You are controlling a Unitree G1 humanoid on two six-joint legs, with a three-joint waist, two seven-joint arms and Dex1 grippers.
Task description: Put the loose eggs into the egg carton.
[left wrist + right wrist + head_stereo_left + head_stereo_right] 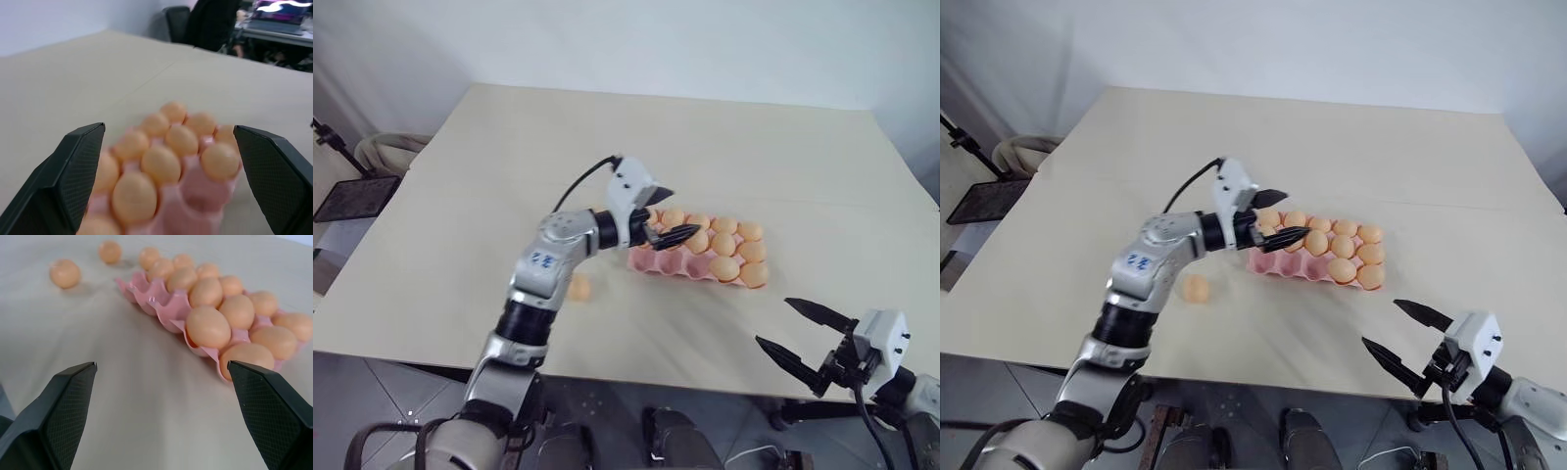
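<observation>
on pale tabletop (pixel 460 196) — pink egg carton (pixel 656 260)

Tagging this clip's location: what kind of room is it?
Probably an office or lab. The large pale table stands on a tiled floor, and past its far edge the left wrist view shows a dark office chair and a desk with a lit screen.

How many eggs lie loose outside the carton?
3: two eggs left of the egg carton, a third just beyond the carton's left end; the left arm may hide others.
</observation>
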